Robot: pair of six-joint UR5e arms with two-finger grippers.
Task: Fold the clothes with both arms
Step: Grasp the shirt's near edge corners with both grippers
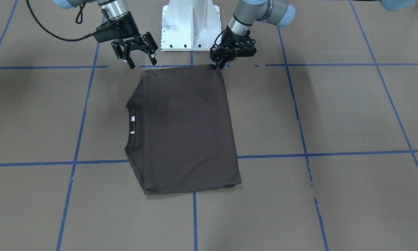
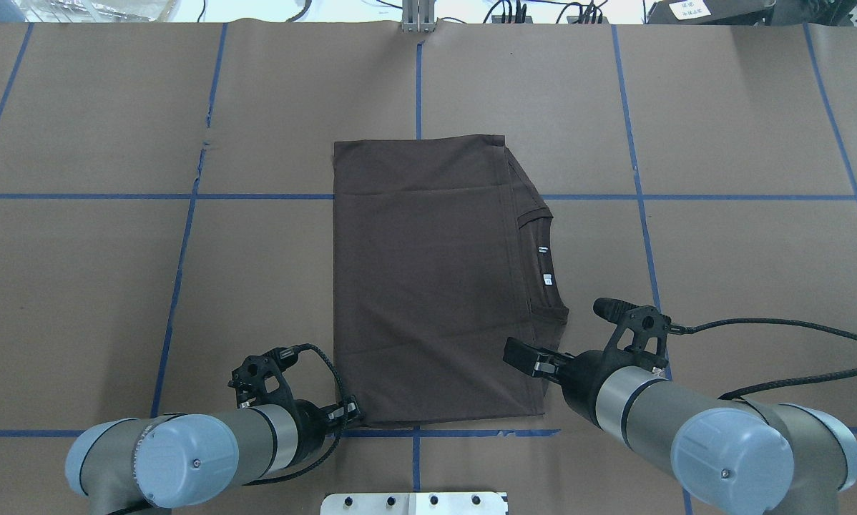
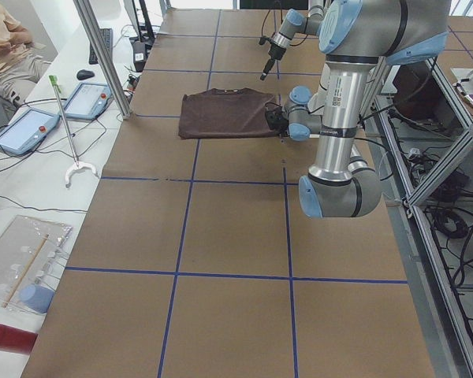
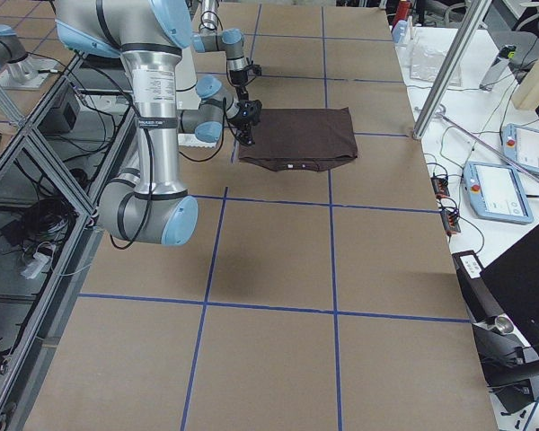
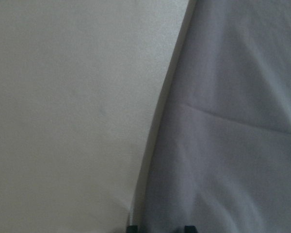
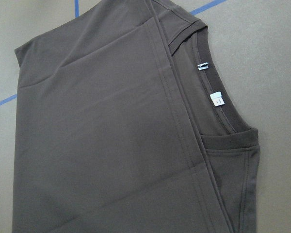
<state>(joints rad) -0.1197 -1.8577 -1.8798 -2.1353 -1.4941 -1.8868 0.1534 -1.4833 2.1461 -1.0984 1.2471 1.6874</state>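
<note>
Nearest the robot, the left gripper (image 1: 217,64) is down at the near-left corner of the dark brown short-sleeved cotton T-shirt (image 1: 188,129). Its black fingers are drawn narrow about the cloth's edge. The left wrist view shows two fingertips astride that edge, but whether they truly pinch the fabric I cannot tell. The right gripper (image 1: 143,64) hangs over the near-right corner with its fingers spread wide, clear of the cloth and holding nothing. The shirt lies flat on the brown paper-covered table (image 1: 334,111), roughly in the middle and across a blue tape line (image 1: 334,153). It is already folded into a neat upright rectangle. A folded layer covers most of the body, so only the ribbed round collar (image 1: 133,150) and the small white neck tags (image 1: 132,119) peep out along the edge on the robot's right. Farther off, the far edge lies straight, with layered cloth showing at its corners, and neither arm is near it. By my judgement the work is well along and the step in hand is taking up the near edge for one more fold, which would carry it over to the far edge and halve the rectangle. For that, the right gripper would need to drop onto its corner and close through all the layers. The left gripper must make sure of its own hold. Then both should rise together at an even height and travel away from the robot, so the layers do not slide apart or the fold come out skewed.
</note>
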